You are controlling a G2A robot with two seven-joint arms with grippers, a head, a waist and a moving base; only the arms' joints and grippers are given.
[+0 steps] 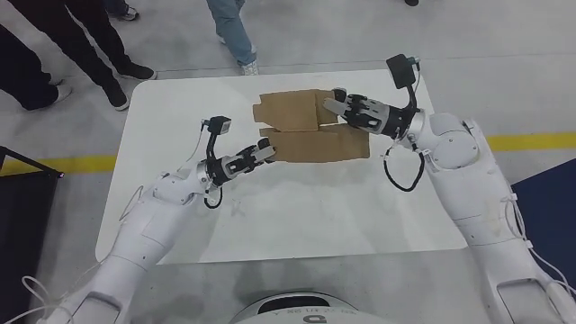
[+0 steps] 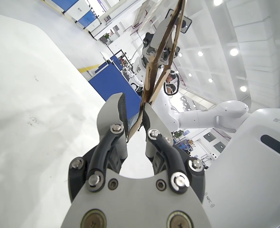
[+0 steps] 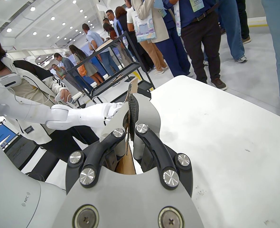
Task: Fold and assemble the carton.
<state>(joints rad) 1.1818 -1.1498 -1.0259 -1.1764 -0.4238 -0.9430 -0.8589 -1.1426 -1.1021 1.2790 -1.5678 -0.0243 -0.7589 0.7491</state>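
Figure: flattened carton held between two claws above the surface, seen from the top and from both wrists.

Carton [image 1: 315,139]: brown corrugated board, still collapsed, spanning the middle of the white surface [image 1: 270,225] toward its far side. It appears lifted clear of the surface. Flaps project at its far-left end.

Carton, edge-on [image 2: 151,81]: the two walls part slightly, leaving a narrow slit between them.

Left claw [image 1: 264,151]: at the carton's near-left edge. The left wrist view [image 2: 134,106] shows its jaws drawn in on a small corner of board, which curls between the pads.

Right claw [image 1: 335,103]: on the far-right part of the carton, reaching in from the right. The right wrist view [image 3: 130,110] shows it clamped tight, with board [image 3: 131,91] standing up between the pads.

Stage (judged): early. No panel is squared up and no flap is tucked.

Risk 1: the left claw's shallow bite may slip off, caused by any pull apart or twist between the arms.

Risk 2: the board may tear or crease off its score lines, caused by the arms moving out of step.

Risk 3: the tube may fail to open if a claw pinches both walls together.

Risk 4: if one hold is lost, the carton would swing from the other claw.
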